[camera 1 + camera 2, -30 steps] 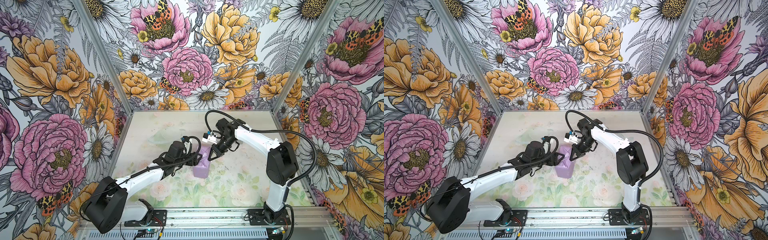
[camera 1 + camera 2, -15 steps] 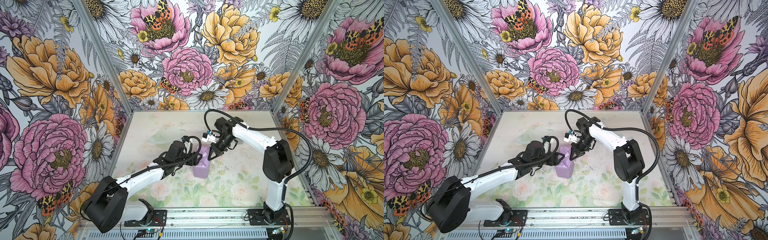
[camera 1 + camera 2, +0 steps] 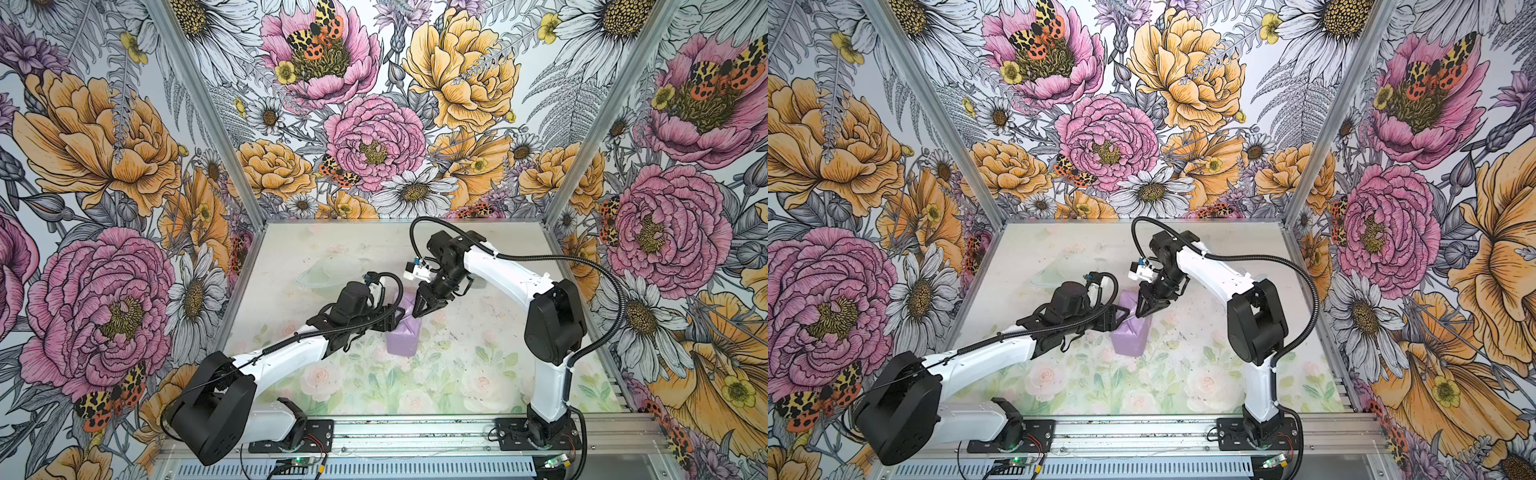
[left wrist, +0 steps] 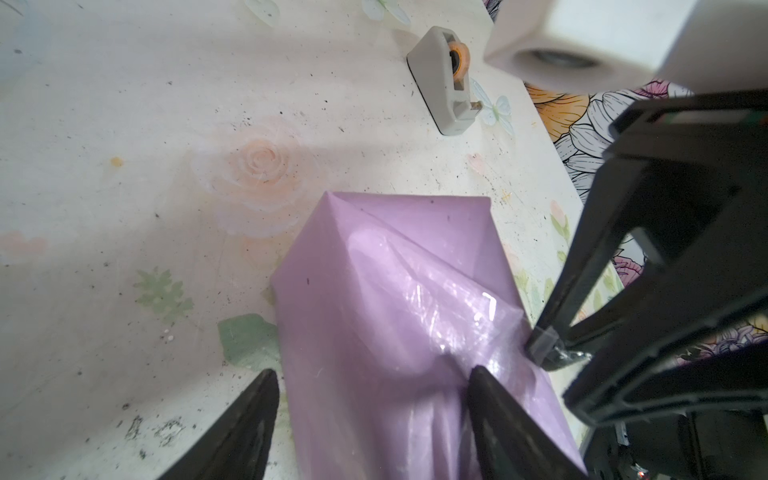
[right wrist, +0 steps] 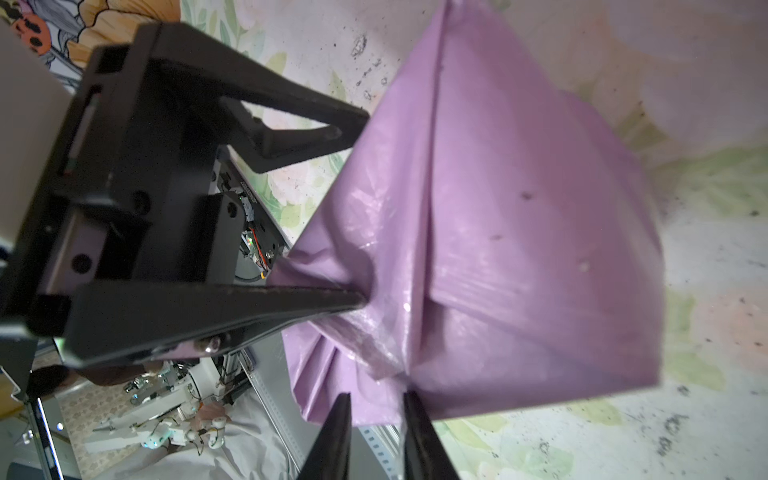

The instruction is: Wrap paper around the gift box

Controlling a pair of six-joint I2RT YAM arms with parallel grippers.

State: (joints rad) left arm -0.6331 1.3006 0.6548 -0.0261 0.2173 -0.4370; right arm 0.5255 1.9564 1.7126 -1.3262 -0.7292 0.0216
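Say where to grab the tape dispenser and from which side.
Pinch the tape dispenser across its two flat long sides, mid-body, probably from above: it seems to stand on its base, narrow, with the orange roll at one end and the cutter at the other.

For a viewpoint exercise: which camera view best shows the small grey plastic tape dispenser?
Left wrist view: the small grey plastic tape dispenser lies whole and sharp there. The right wrist view omits it; both top views do not show it clearly.

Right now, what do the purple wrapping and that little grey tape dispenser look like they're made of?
The paper: thin, sharply creased sheet, satin with shiny patches; paper or plastic film, hard to tell. The tape dispenser: matte grey moulded plastic, judging by its smooth rounded shell.
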